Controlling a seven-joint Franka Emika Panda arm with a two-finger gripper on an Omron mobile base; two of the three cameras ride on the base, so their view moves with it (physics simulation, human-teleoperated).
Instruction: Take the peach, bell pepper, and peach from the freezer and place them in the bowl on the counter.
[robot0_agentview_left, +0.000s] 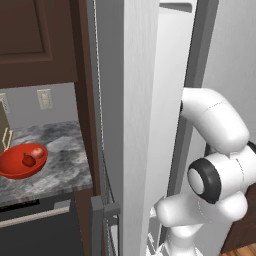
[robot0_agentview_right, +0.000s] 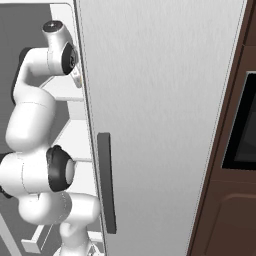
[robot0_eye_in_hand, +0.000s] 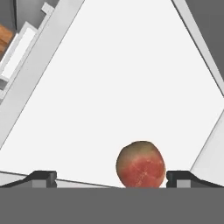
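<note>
White shelf (robot0_eye_in_hand: 131, 87) inside the freezer (robot0_agentview_left: 172, 60): one peach (robot0_eye_in_hand: 141, 164) resting on it, at 6 o'clock in the hand view, pinkish-red with a greenish-yellow cap.

Hand (robot0_eye_in_hand: 111, 178): spread wide, nothing between the fingers (robot0_eye_in_hand: 43, 177); peach sits between the two tips but nearer the 3 o'clock one, apparently just short of it, not touching.

Red bowl (robot0_agentview_left: 10, 170) on the marbled worktop (robot0_agentview_left: 60, 160), at 9 o'clock in the left base view: already carrying a dark red bell pepper (robot0_agentview_left: 28, 160) and a paler peach (robot0_agentview_left: 38, 152), side by side. Judged two of three delivered; fruit on the shelf judged the last item.

Step in hand, as judged: closing in on the remaining peach. For a clean pick:
- shift sideways toward 3 o'clock so the fruit lies midway between the tips, not crowding one;
- advance until the widest part of the fruit lies between the fingers, not the near cap;
- close gently; round, smooth fruit likely to roll or squirt out under an off-centre squeeze;
- lift clear of the shelf before withdrawing; mind the freezer walls, close on both sides.

Arm (robot0_agentview_right: 35, 120) reaching into the open compartment beside the grey fridge door (robot0_agentview_right: 160, 100).
</note>
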